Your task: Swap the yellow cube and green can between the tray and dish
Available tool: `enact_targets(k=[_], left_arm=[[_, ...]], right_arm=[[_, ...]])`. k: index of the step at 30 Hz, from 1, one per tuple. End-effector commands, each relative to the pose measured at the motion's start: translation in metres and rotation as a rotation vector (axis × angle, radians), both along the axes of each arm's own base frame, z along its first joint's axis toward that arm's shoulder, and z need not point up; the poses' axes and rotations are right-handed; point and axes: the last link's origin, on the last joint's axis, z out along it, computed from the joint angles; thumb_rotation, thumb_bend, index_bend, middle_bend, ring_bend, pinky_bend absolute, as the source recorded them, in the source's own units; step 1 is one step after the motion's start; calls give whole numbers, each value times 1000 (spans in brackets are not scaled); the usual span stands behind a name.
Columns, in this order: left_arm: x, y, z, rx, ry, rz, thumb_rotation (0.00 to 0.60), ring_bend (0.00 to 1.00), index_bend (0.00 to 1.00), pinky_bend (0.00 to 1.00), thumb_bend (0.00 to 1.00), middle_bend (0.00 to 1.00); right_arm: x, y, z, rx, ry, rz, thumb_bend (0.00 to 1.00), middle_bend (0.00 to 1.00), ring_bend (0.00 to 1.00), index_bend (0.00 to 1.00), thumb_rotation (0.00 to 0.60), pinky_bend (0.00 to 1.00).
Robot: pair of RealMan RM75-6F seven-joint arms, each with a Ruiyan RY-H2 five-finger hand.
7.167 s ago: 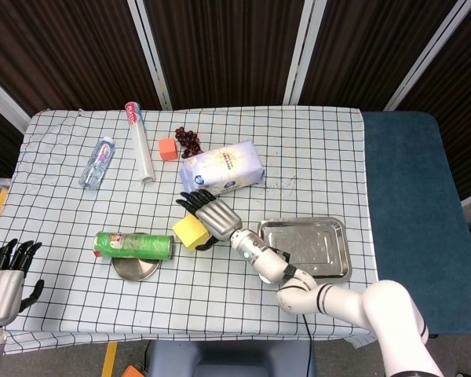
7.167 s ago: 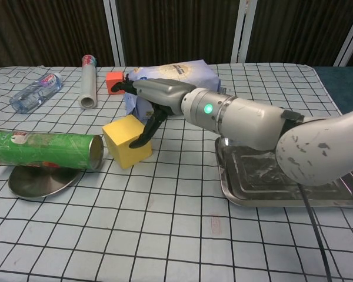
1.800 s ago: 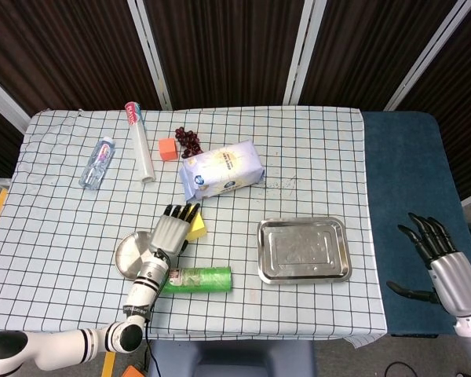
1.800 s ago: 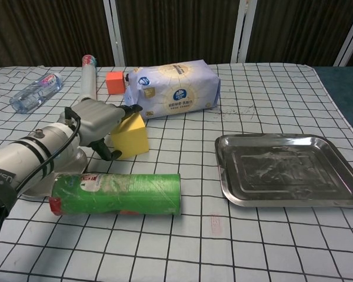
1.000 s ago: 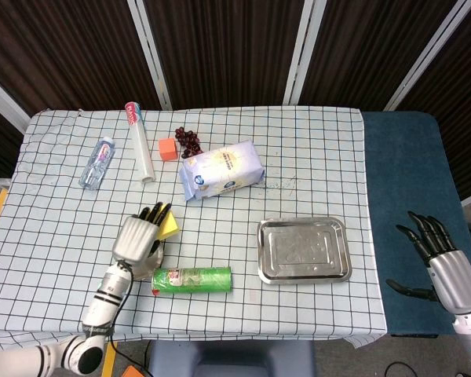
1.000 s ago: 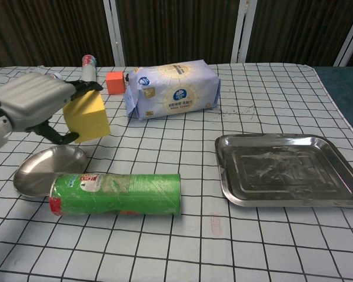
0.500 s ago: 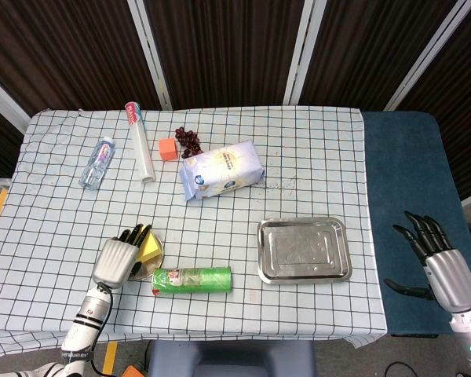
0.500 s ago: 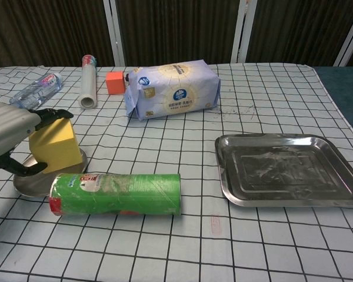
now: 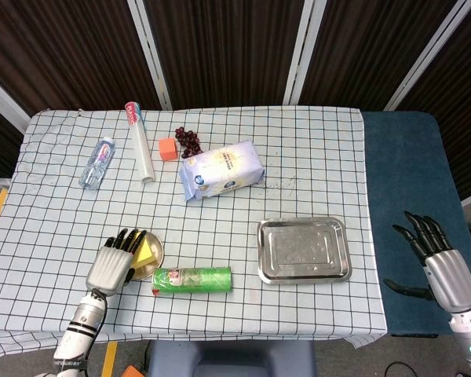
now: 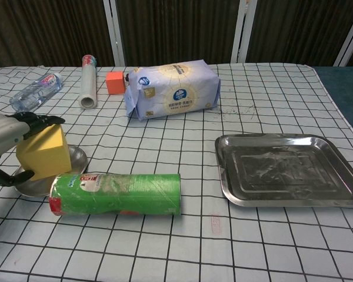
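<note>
Left hand [image 9: 111, 265] is sitting lower left in the head view, fingers wrapped over the cube [image 9: 147, 252], with the thumb curling under it in the chest view. Cube is tilting over the dish [image 9: 156, 253]; whether it's resting on the dish or held just above it, I cannot tell.

Can [image 10: 116, 193] is lying on its side on the cloth, lower centre-left of the chest view, touching or just in front of the dish rim, red cap pointing left.

Tray [image 9: 303, 250] is sitting right of centre with nothing in it, well apart from the can.

Right hand [image 9: 438, 263] is hanging off the table at the lower right edge of the head view, fingers spread, holding nothing.

Upper half of the table:
- tissue pack [image 9: 221, 169] in the middle
- orange block [image 9: 167, 148] and dark grapes [image 9: 191, 141] just upper left of it
- white roll [image 9: 139, 140] further left
- water bottle [image 9: 96, 162] lying near the left edge
</note>
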Motion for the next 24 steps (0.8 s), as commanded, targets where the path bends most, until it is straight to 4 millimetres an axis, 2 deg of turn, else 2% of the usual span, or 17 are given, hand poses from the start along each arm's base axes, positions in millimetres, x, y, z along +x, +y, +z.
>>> enact_targets(k=[1, 2, 8, 11, 14, 17, 21, 24], left_arm=[[0, -4, 3, -23, -3, 10, 600, 5, 0, 129, 403, 17], [1, -4, 4, -27, -6, 10, 600, 0, 0, 96, 402, 11], [0, -5, 7, -53, -22, 27, 600, 0, 0, 83, 375, 0], [-1, -6, 15, -28, -44, 34, 600, 0, 0, 83, 372, 0], [-12, -10, 40, 62, -53, 34, 600, 0, 0, 87, 367, 0], [-32, -24, 72, 174, -49, 27, 600, 0, 0, 92, 362, 3], [-64, -57, 113, 314, -72, 18, 600, 5, 37, 87, 362, 57], [-84, -80, 126, 378, -104, 39, 600, 34, 82, 78, 363, 111]], right_arm=[[0, 0, 0, -1, 2, -1, 81, 27, 0, 253, 600, 32], [0, 0, 0, -2, 2, -1, 81, 27, 0, 253, 600, 33], [0, 0, -1, 2, 3, 1, 81, 27, 0, 253, 600, 32], [0, 0, -1, 8, 4, -1, 81, 27, 0, 253, 600, 32], [0, 0, -1, 11, 8, 0, 81, 27, 0, 251, 600, 32], [0, -3, -5, 26, 25, -5, 81, 27, 0, 242, 600, 33], [6, -12, -14, 110, 64, -18, 81, 26, 0, 223, 600, 34], [22, -26, -25, 195, 88, -13, 81, 19, 0, 181, 600, 40]])
